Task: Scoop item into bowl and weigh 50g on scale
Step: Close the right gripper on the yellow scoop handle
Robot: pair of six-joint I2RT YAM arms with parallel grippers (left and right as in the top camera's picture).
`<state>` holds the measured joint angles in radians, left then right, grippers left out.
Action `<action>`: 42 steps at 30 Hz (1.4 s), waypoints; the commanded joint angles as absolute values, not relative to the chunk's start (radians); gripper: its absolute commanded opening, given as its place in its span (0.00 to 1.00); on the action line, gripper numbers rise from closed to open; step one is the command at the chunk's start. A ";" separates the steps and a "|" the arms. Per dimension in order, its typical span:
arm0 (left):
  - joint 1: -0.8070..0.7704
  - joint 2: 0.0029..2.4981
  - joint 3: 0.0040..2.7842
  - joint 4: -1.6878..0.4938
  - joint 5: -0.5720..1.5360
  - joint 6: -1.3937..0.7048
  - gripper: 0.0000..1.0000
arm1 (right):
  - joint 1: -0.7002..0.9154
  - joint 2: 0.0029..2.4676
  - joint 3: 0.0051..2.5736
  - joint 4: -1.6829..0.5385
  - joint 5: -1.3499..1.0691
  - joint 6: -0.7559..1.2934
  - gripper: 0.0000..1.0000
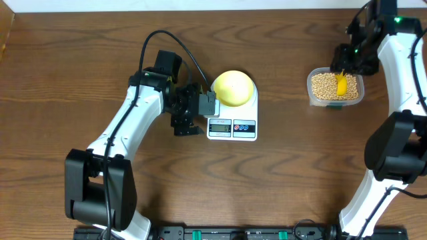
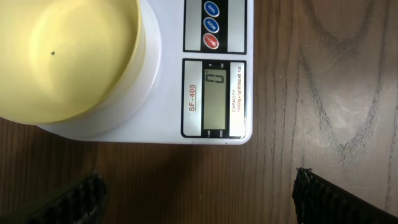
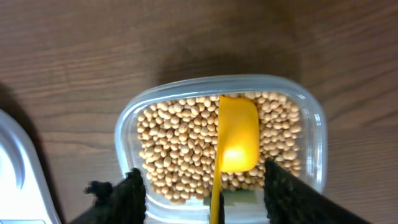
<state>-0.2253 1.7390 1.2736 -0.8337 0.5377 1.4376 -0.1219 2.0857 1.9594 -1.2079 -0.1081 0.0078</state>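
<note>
The pale yellow bowl (image 1: 233,87) (image 2: 62,56) stands empty on the white scale (image 1: 231,127) (image 2: 214,93), whose display shows 0. My left gripper (image 1: 200,117) (image 2: 199,186) hovers wide open over bare table, just off the scale's display end. At the far right, the item, tan beans (image 1: 325,85) (image 3: 180,143), fills a clear container (image 1: 335,101) (image 3: 314,124). A yellow scoop (image 1: 341,85) (image 3: 237,134) lies on the beans. My right gripper (image 1: 345,65) (image 3: 205,180) hangs over the container. Its fingers stand apart on either side of the scoop's thin handle and do not touch it.
Dark wooden table all around. A white object edge (image 3: 12,180) shows at the lower left of the right wrist view. Both arm bases (image 1: 100,193) (image 1: 393,153) stand at the near edge.
</note>
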 commanded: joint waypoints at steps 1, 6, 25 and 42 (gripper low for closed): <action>-0.227 1.744 1.265 -0.839 0.553 1.445 0.98 | -0.118 2.078 1.979 -1.232 -0.099 -0.041 0.63; -0.227 1.744 1.265 -0.839 0.553 1.445 0.97 | -0.119 2.080 1.902 -1.224 -0.087 -0.062 0.87; -0.227 1.744 1.265 -0.839 0.553 1.445 0.98 | -0.121 2.080 1.852 -1.161 -0.047 -0.061 0.17; -0.227 1.744 1.265 -0.839 0.553 1.445 0.98 | -0.121 2.080 1.823 -1.159 -0.047 -0.057 0.08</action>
